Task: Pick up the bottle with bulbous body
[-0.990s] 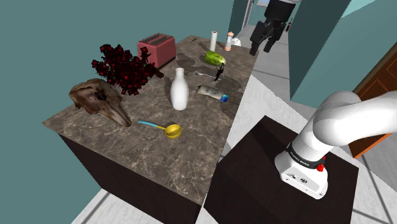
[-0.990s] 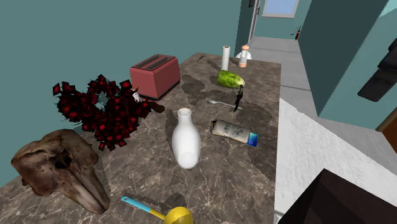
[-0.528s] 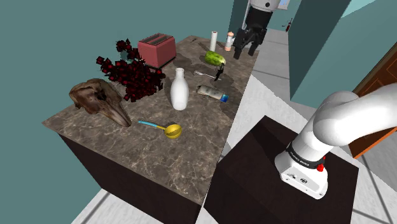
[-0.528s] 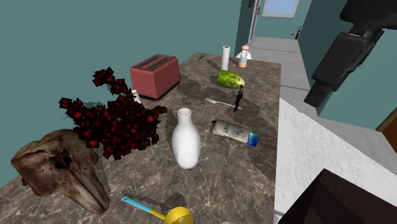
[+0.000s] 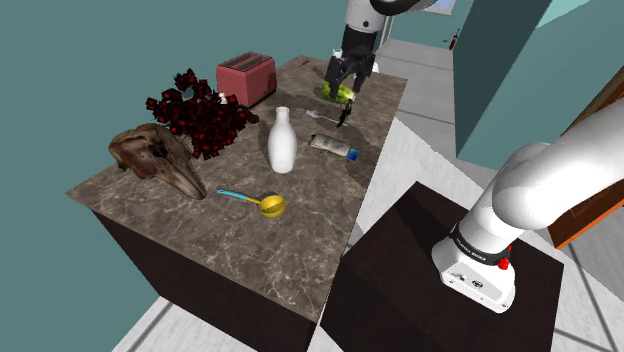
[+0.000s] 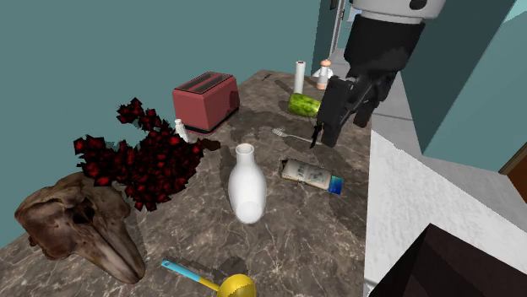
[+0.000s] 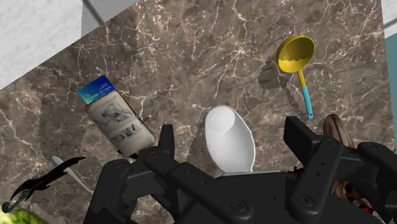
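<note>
Bottle: Your target, the white bottle (image 5: 281,142) (image 6: 247,186) (image 7: 229,141) with a round body and a narrow neck, stood upright near the middle of the dark marbled counter (image 5: 240,250) (image 6: 338,240). Nothing touched it.
Bottle's neighbours: In the shoulder view a flat packet (image 5: 333,146) (image 6: 312,175) (image 7: 118,119) with a blue end lay just to its right. A yellow ladle (image 5: 257,202) (image 6: 218,283) (image 7: 298,60) with a blue handle lay nearer the camera. A dark red plant (image 5: 198,115) (image 6: 139,160) stood to its left.
Gripper: Your gripper (image 5: 343,82) (image 6: 342,114) (image 7: 232,127) hung in the air above the far part of the counter, over a green fruit (image 6: 304,105), well apart from the bottle.
Fingers: You had them spread apart and they clasped nothing. In the wrist view the bottle's round body showed between them, down on the counter, and they did not touch it.
Rest of the counter: A red toaster (image 5: 247,77) (image 6: 205,99) sat at the far corner on the shoulder view's left. A brown skull (image 5: 155,158) (image 6: 80,221) lay beside the plant, near the counter's edge.
</note>
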